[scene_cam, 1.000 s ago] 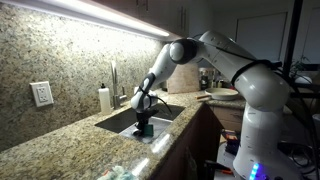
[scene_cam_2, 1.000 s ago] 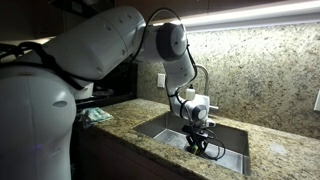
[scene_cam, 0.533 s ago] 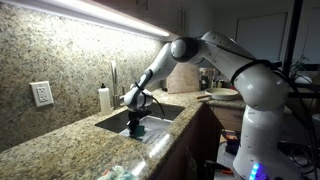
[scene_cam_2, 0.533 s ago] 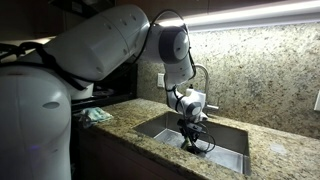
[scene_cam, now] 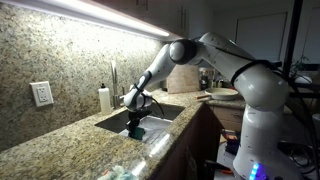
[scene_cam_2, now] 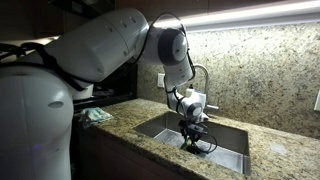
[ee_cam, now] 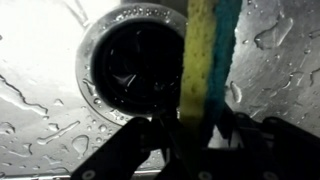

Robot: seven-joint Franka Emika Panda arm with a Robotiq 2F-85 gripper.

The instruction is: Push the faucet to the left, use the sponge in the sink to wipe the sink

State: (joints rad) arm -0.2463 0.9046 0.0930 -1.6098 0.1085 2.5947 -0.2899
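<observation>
Showing a speckled granite counter [scene_cam: 60,145] with a steel sink [scene_cam: 172,108] sunk into it, under a bright strip light. Reaching down into the basin from the counter's front edge with a white robot arm [scene_cam: 200,50], jaws pointing straight at the sink floor.

Looking closely through the wrist view: framing the sponge [ee_cam: 208,60] between the jaws, standing on its thin edge, yellow layer on one side and teal on the other. Appearing just beside the round black drain [ee_cam: 135,65], over wet metal dotted with water drops. Flanking the sponge closely on both sides, but not showing clearly whether squeezing it or only bracketing it, so impossible to tell the grip. Probably keeping the sponge on edge because it fits between the jaws across its thickness, and so that the lower edge can be dragged across the sink floor.

Glimpsing the same sponge as a small teal patch low in the basin in an exterior view [scene_cam: 137,130].

Also showing the faucet [scene_cam: 113,80] at the counter's back edge beside a white soap dispenser [scene_cam: 104,99], close behind the arm's wrist, seemingly leaving the basin free for wiping. Being too small to tell which way the spout is turned.
</observation>
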